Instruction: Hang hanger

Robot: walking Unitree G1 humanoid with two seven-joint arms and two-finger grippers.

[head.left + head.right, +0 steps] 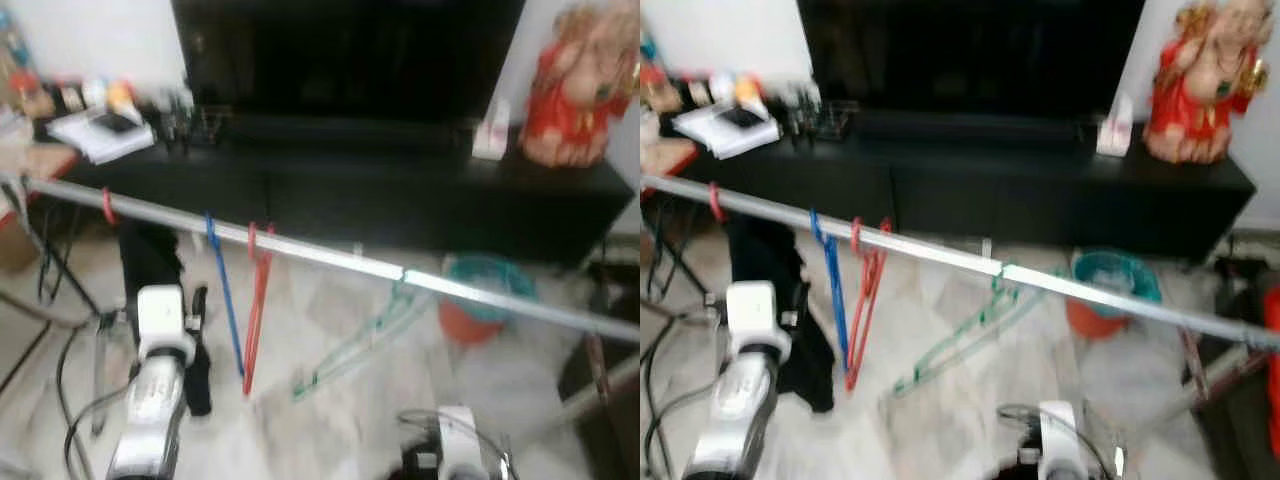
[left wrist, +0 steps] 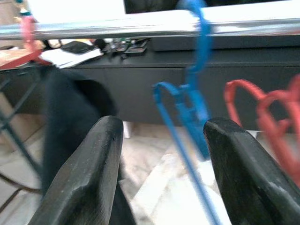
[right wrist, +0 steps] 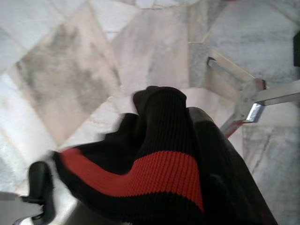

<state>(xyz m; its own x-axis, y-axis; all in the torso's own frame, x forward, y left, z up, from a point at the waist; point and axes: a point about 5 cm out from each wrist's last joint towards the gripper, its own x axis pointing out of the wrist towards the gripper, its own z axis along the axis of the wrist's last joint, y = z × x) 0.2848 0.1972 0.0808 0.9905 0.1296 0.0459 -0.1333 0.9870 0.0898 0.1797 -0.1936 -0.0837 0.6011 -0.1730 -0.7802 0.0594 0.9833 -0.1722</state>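
The blue hanger already hangs by its hook on the silver rail, with the left tool spread wide and empty just before it, so withdrawing seems next.

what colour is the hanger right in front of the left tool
Blue hanger, hooked on the silver rail; clearest in the left wrist view.

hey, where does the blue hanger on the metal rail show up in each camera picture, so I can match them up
Left eye view: the blue hanger hangs from the metal rail, left of centre, just left of the red hangers.
Right eye view: same spot, shifted further left.
Left wrist view: close up between the left gripper fingers, hooked over the rail.
Right wrist view: not in it.
Shared landmark: the red hangers beside it.
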